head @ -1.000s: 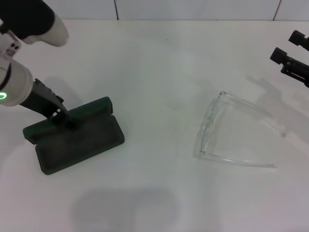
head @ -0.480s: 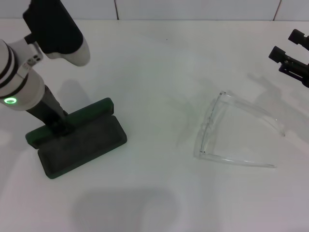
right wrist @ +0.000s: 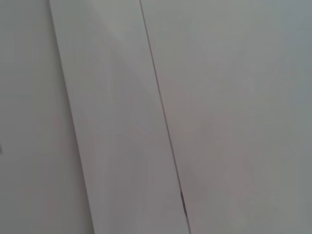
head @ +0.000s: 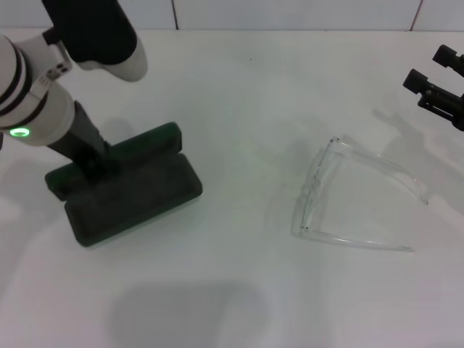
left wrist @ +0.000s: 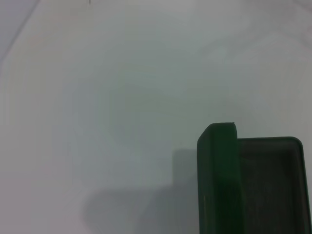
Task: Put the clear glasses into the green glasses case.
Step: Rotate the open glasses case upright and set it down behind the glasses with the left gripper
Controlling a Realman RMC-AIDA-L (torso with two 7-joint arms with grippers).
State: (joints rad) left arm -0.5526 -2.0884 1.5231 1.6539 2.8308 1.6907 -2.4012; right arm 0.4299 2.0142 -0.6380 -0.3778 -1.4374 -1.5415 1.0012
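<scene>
The green glasses case (head: 130, 192) lies open on the white table at the left, dark lining up, its lid (head: 148, 139) folded back on the far side. My left gripper (head: 91, 165) reaches down onto the case's far edge by the hinge and is shut on it. One corner of the case (left wrist: 253, 185) shows in the left wrist view. The clear glasses (head: 348, 196) rest on the table at the right with both arms unfolded, well apart from the case. My right gripper (head: 429, 67) hovers open at the far right edge, beyond the glasses.
The white table (head: 239, 109) ends at a tiled wall (head: 290, 13) at the back. The right wrist view holds only pale panels with a seam (right wrist: 163, 122).
The left arm has moved right and towards the table's far side, and the open case has slid with it towards the table's middle. The glasses and the right arm have stayed put.
</scene>
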